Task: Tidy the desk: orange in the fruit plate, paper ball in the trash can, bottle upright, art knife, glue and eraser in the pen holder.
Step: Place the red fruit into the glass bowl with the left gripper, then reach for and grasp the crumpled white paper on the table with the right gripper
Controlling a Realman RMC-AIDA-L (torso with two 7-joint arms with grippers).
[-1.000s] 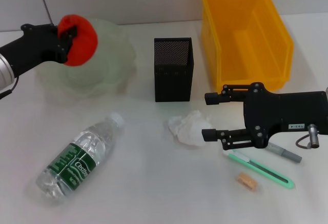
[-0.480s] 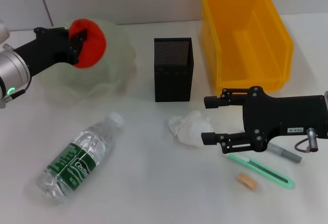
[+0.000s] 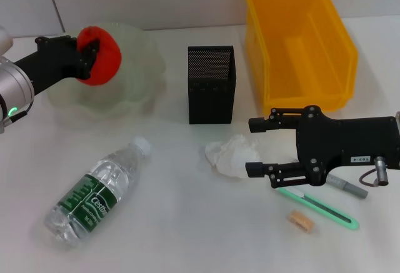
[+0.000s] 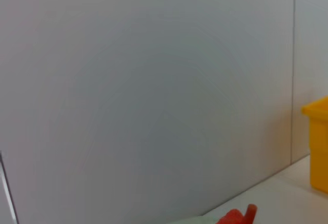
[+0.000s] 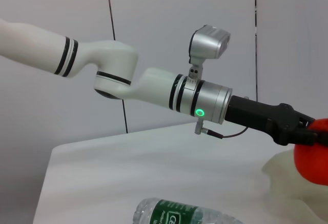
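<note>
My left gripper (image 3: pixel 87 55) is shut on the orange (image 3: pixel 102 54), held over the left part of the pale green fruit plate (image 3: pixel 134 79). The orange (image 5: pixel 313 152) also shows in the right wrist view. My right gripper (image 3: pixel 253 146) stands open, its fingertips at the right edge of the white paper ball (image 3: pixel 226 154). The bottle (image 3: pixel 97 192) lies on its side at the front left. The black mesh pen holder (image 3: pixel 211 85) stands mid-table, with the yellow trash can (image 3: pixel 300 42) behind right. The green art knife (image 3: pixel 322 208), the grey glue stick (image 3: pixel 347 187) and the eraser (image 3: pixel 301 221) lie by the right gripper's body.
A white wall runs along the back of the table. The right arm's black body (image 3: pixel 347 145) sits over part of the glue stick. The bottle (image 5: pixel 184 218) and the fruit plate (image 5: pixel 287 175) show low in the right wrist view.
The left gripper swung the orange right over the plate, then back a little left and lower. The right gripper held almost still.
</note>
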